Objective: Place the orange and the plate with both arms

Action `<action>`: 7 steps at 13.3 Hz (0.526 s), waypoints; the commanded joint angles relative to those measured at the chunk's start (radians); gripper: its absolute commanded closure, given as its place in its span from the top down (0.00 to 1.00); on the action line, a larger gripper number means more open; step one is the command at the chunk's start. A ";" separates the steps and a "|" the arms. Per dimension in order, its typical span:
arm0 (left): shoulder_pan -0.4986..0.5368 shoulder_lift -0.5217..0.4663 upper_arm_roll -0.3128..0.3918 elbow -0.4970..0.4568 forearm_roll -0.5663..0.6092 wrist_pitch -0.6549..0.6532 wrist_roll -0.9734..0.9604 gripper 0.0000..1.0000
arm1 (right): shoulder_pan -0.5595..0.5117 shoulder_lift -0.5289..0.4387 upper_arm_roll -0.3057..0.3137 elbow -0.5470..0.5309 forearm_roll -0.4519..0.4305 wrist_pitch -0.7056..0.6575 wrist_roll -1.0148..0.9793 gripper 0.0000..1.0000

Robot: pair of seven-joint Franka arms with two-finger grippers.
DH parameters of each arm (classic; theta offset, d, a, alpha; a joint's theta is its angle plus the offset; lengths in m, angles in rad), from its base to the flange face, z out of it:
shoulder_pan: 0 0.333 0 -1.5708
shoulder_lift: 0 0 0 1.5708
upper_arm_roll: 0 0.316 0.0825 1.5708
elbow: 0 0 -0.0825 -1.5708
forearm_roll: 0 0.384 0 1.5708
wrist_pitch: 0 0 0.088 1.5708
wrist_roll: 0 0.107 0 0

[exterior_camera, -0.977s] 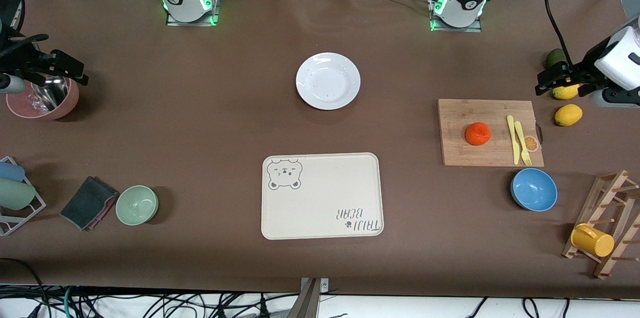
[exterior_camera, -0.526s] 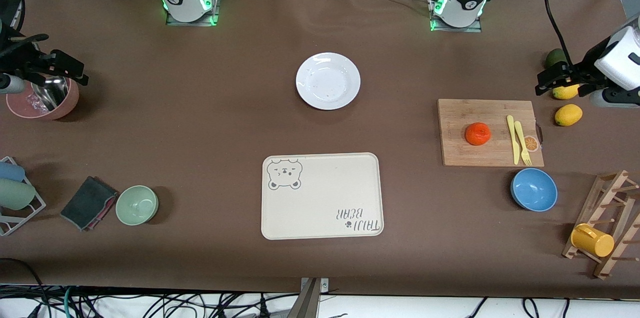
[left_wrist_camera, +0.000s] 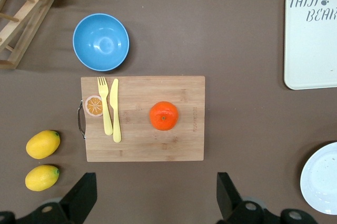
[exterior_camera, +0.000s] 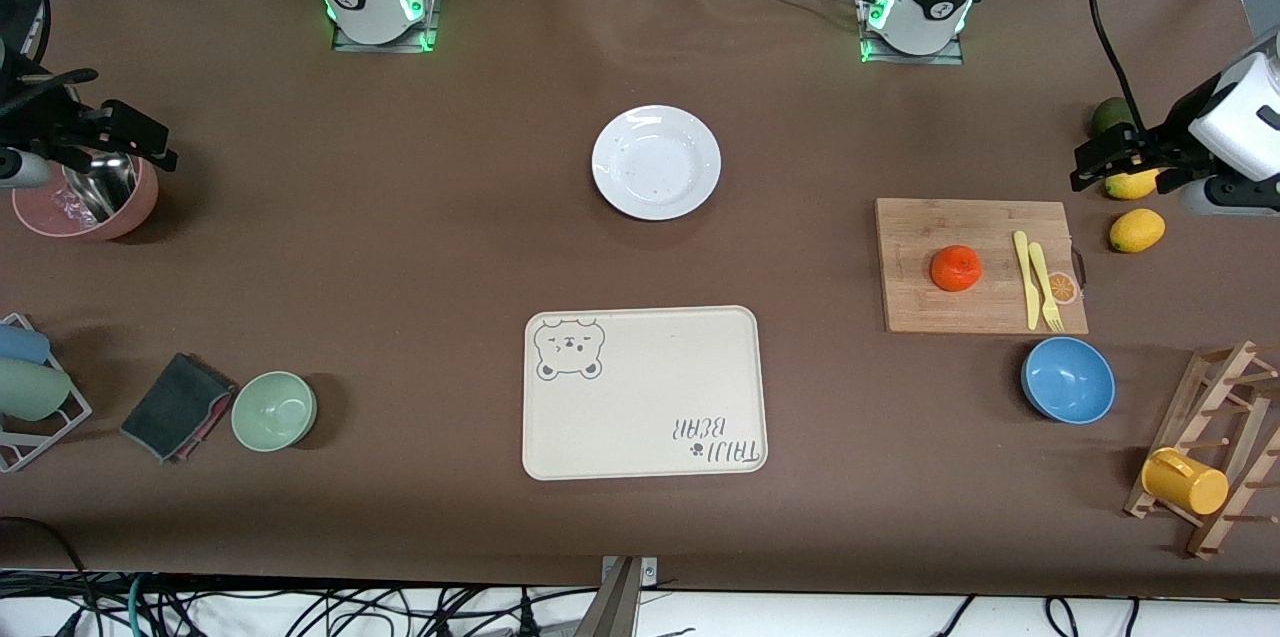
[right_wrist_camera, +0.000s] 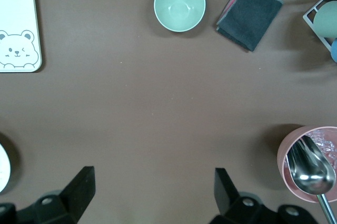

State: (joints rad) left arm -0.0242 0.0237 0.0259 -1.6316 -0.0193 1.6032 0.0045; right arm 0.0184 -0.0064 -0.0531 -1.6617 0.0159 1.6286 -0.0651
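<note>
orange on cutting board, plate mid-table

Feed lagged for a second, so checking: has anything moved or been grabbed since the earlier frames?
Nothing visibly changed. The orange still sits on the cutting board, the plate is where it was, and the left gripper and right gripper stay open and empty at the table's ends.

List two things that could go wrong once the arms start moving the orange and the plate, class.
1. The orange sits loose on the cutting board, beside the yellow knife and fork; being round, it may roll from the open left hand, which hangs up over the table edge by the lemons.

2. The plate lies flat and glossy on the table; the open right hand, up over the pink bowl, may slip off its shallow rim.
</note>
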 commanded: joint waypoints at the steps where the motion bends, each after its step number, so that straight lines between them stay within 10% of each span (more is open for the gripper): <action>1: 0.006 0.008 0.002 0.021 -0.022 -0.016 -0.004 1.00 | 0.000 0.003 0.001 -0.001 0.004 0.001 -0.015 1.00; 7: 0.003 0.044 0.000 0.022 -0.018 -0.076 0.035 1.00 | 0.002 0.005 0.002 -0.003 0.004 0.002 -0.015 1.00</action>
State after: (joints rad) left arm -0.0242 0.0294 0.0258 -1.6318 -0.0193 1.5840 0.0080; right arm 0.0198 0.0056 -0.0520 -1.6632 0.0159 1.6297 -0.0652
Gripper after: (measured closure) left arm 0.000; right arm 0.000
